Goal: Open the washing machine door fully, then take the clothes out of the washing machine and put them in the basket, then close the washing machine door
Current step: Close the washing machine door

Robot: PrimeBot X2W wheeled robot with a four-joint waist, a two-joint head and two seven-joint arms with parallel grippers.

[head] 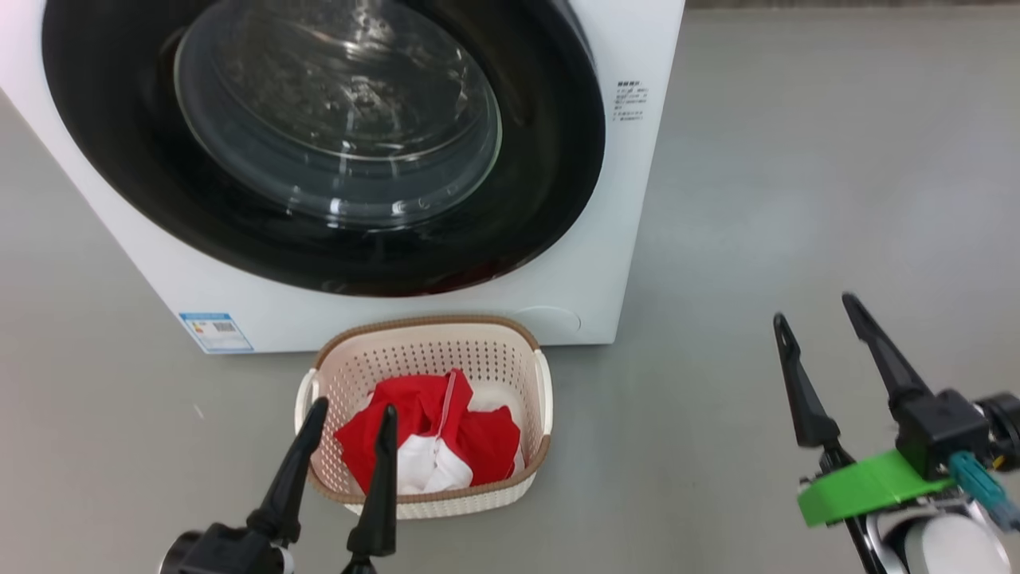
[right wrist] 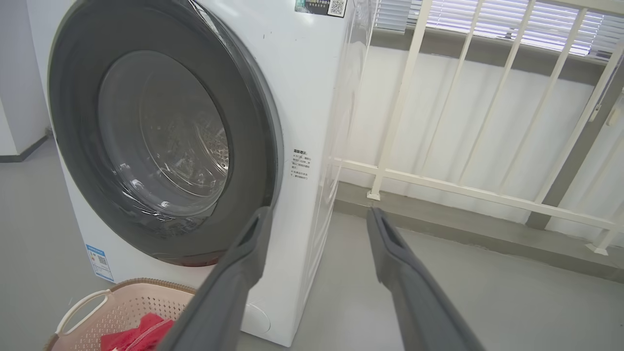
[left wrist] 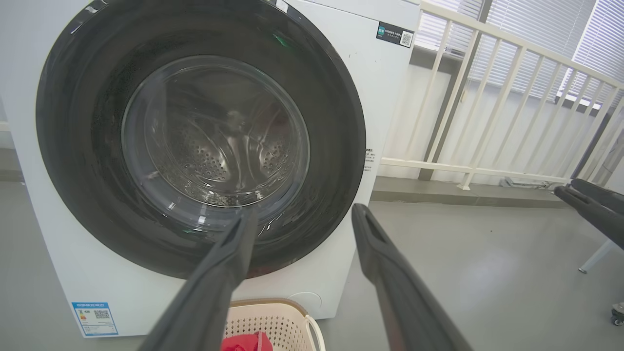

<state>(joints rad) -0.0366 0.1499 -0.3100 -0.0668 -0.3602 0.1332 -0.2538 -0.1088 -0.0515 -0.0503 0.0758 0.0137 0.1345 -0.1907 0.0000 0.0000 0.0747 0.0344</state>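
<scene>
Head view: clothes (head: 478, 442) in basket (head: 422, 323) just beyond wide, empty left gripper (head: 354, 406); right gripper (head: 814, 308) wide, aside.

This is a plain indoor utility or test room, more workspace than home. A white front-loading washing machine (head: 629, 199) stands by itself directly on a smooth grey floor (head: 797, 159). At two o'clock from the machine in the wrist views, a cream-painted railing (right wrist: 468, 191) runs along a low grey kerb in front of windows hung with slatted blinds (right wrist: 487, 22). At nine o'clock in the right wrist view, a white wall (right wrist: 9, 97) meets the floor with a dark skirting. A small basket (head: 430, 351) of red clothes (head: 478, 438) sits on the floor at the machine's six o'clock. At four o'clock in the left wrist view, a white furniture leg (left wrist: 594, 256) and a caster (left wrist: 618, 312) rest on the floor.
</scene>
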